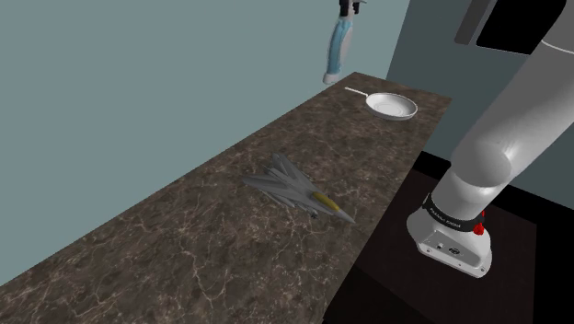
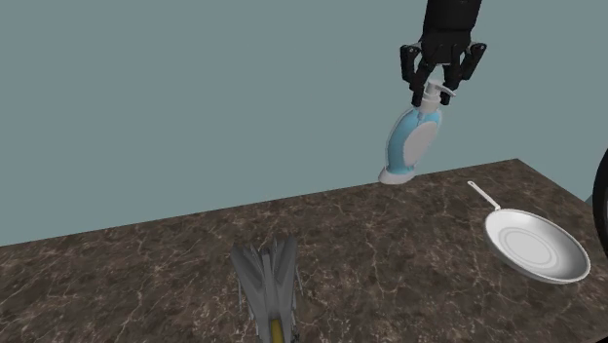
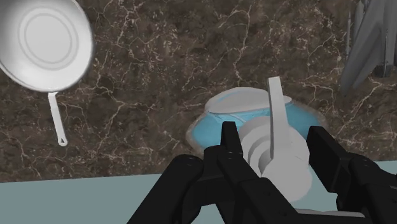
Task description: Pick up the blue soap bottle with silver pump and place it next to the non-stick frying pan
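Note:
A blue and white soap bottle [image 2: 413, 144] with a pale pump hangs tilted in the air above the dark marbled counter [image 2: 146, 273]. My black gripper [image 2: 437, 90] is shut on the bottle's pump neck, well above the counter. In the shoulder view the bottle [image 1: 337, 51] dangles near the wall, just above the counter's far end. The frying pan [image 2: 537, 244] is drawn white, lying flat on the counter to the second exterior view's right of the bottle. In the wrist view the fingers [image 3: 229, 143] clasp the pump [image 3: 275, 137], with the bottle body [image 3: 254, 118] below and the pan [image 3: 46, 44] off to one side.
A grey spiky jet-shaped object [image 1: 299, 189] with a yellow stripe lies mid-counter. The counter's front edge [image 1: 382, 221] drops to a black stand beside the white arm [image 1: 487, 156]. A grey-blue wall [image 1: 138, 92] backs the counter.

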{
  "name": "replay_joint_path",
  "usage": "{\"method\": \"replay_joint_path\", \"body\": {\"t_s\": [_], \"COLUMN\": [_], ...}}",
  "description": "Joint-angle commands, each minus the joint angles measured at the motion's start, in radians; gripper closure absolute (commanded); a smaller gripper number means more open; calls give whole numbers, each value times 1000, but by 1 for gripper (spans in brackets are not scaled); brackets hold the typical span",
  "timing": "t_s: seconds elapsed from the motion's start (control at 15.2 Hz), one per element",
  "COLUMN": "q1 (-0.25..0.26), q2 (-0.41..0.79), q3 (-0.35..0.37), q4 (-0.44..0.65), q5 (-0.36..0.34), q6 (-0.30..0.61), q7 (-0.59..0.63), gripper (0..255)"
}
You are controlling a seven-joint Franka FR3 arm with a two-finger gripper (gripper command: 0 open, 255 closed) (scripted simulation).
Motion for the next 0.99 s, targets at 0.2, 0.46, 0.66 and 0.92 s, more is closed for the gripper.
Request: {"method": "replay_joint_path", "body": {"t_s": [0.2,0.46,0.66,0.92], "q1": [-55,-101,-137,-168], "q2": [-9,9,38,49], "q3": [-60,-110,-149,-179], "q4": [48,118,190,203], "q5": [-19,-31,-37,-42], "q6": [-53,-99,-137,-135], "q7": [-123,-225,-305,-367], "gripper": [255,255,255,255]}}
